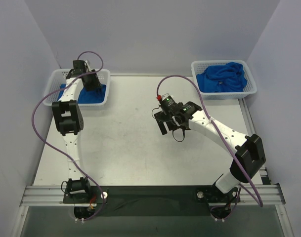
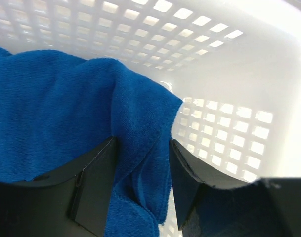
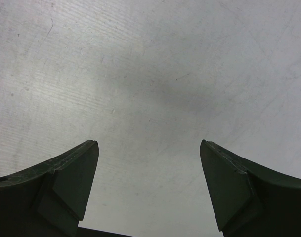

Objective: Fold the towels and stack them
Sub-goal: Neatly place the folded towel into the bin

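Observation:
A royal-blue towel (image 2: pixel 56 108) lies in the white mesh basket (image 1: pixel 54 79) at the back left, seen from above as a blue patch (image 1: pixel 98 94). My left gripper (image 2: pixel 142 140) reaches down into that basket. Its jaws stand part open around a fold of the towel, which lies loosely between the fingers with a gap beside the right one. More blue towels (image 1: pixel 222 76) lie crumpled in the back right basket (image 1: pixel 251 84). My right gripper (image 1: pixel 165 128) hovers wide open over the bare tabletop (image 3: pixel 150 74), with nothing between its fingers.
The left basket's mesh wall (image 2: pixel 224 133) stands close to the right of my left fingers. The enclosure's walls close in the table on the left, back and right. A purple cable (image 1: pixel 41 123) loops beside the left arm.

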